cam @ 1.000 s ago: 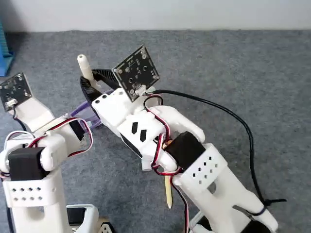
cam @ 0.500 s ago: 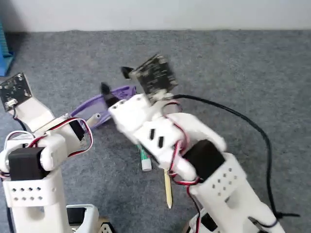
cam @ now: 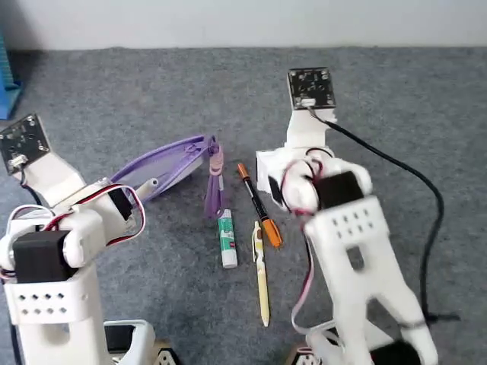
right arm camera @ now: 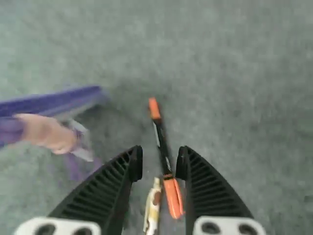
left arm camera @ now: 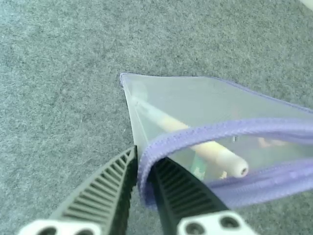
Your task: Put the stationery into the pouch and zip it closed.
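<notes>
Nearest on the grey carpet (cam: 396, 114) lies a yellow pen (cam: 262, 281), pointing near to far. Just left of its far end is a glue stick (cam: 227, 239) with a green label whose print is too small to read. Just beyond the pen, a black marker (cam: 259, 207) with orange ends lies slanting, its far tip leaning left. That makes three loose pieces of stationery, all outside the pouch.

The right claw (right arm camera: 157, 152) hangs over the marker with its two fingers slightly parted and nothing between them. The marker on the carpet below shows through the gap.

Left of the loose pieces is the one purple-edged clear pouch (cam: 171, 163), its mouth towards the marker. The left claw (left arm camera: 143, 159) is clamped on the purple rim at the pouch's left end. One cream stick (left arm camera: 195, 142) lies inside the pouch. Something green shows through the plastic beside it, though I cannot say whether it is inside the pouch or behind it.

A second ago the right arm leaned across the pouch, holding the cream stick upright above it and covering most of the loose pieces. Half a second ago it was swinging away. It now stands right of the stationery, and the stick lies in the pouch. The left arm has not shifted.
</notes>
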`<state>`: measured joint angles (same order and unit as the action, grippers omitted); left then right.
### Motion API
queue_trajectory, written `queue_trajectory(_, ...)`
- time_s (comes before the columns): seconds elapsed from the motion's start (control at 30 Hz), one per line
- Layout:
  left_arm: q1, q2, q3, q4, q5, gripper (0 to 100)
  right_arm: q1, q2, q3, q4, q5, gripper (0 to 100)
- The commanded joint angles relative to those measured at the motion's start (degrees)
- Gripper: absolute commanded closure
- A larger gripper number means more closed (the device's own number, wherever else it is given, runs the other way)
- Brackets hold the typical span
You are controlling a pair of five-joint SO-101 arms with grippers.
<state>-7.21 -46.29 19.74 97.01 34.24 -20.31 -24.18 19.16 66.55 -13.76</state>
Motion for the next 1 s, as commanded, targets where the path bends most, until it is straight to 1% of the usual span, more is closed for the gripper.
queue_trajectory(0.0, -0.35, 0.44, -1.71, 0.09, -0.18, 99, 0.84, 9.27, -2.02, 0.4, 2.02, 88.3)
queue_trajectory(0.1, -0.35, 0.44, -1.71, 0.26, -0.18, 99, 0.75, 18.51, -6.42, -0.04, 3.16, 88.3)
queue_trajectory(0.3, -0.35, 0.44, -1.71, 0.26, -0.18, 99, 0.57, 36.0, -20.84, 0.31, 3.16, 88.3)
queue_trajectory(0.53, -0.35, 0.7, -1.71, 0.26, -0.18, 99, 0.48, 51.12, -34.02, 0.31, 3.34, 88.3)
queue_trajectory(0.7, -0.35, 0.79, -1.71, 0.09, -0.18, 99, -0.84, 55.69, -38.33, 0.31, 3.43, 88.3)
queue_trajectory(0.97, -0.35, 0.88, -1.71, 0.09, -0.18, 99, -4.44, 56.48, -38.42, -0.22, 3.43, 88.3)
